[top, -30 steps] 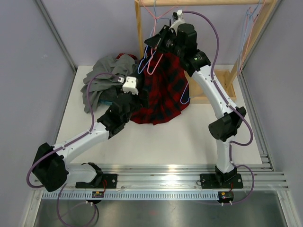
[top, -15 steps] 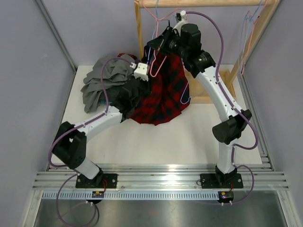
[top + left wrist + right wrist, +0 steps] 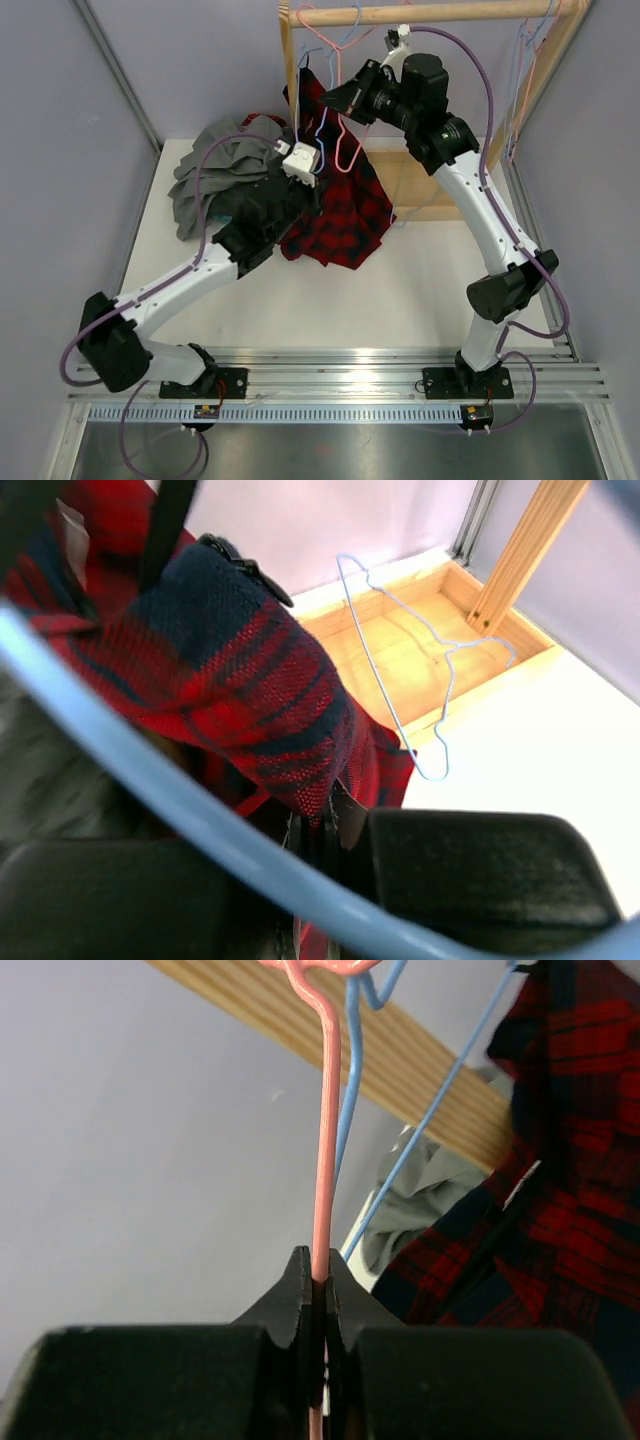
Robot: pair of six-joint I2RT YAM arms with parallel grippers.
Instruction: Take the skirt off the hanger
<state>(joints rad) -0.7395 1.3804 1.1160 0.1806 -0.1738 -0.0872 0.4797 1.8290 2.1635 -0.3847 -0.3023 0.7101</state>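
The red-and-black plaid skirt (image 3: pixel 340 210) hangs below the wooden rod, its top bunched near the left post. My right gripper (image 3: pixel 345 100) is up by the rod, shut on the wire of a pink hanger (image 3: pixel 325 1160); in the right wrist view the skirt (image 3: pixel 570 1210) is to the right. A blue hanger (image 3: pixel 430 1110) runs beside the pink one. My left gripper (image 3: pixel 325 830) is shut on a fold of the skirt (image 3: pixel 240 670), low on its left side. The blurred blue hanger (image 3: pixel 150 780) wire crosses in front of it.
A heap of grey clothes (image 3: pixel 215 170) lies at the back left of the table. The wooden rack (image 3: pixel 430 12) stands at the back, with more hangers (image 3: pixel 525 60) at its right end. A pale blue hanger (image 3: pixel 400 670) lies on the rack's wooden base (image 3: pixel 420 620).
My right arm has lifted the pink hanger up and right, drawing the skirt taller. My left gripper moved in to the skirt's left side and closed on the cloth.
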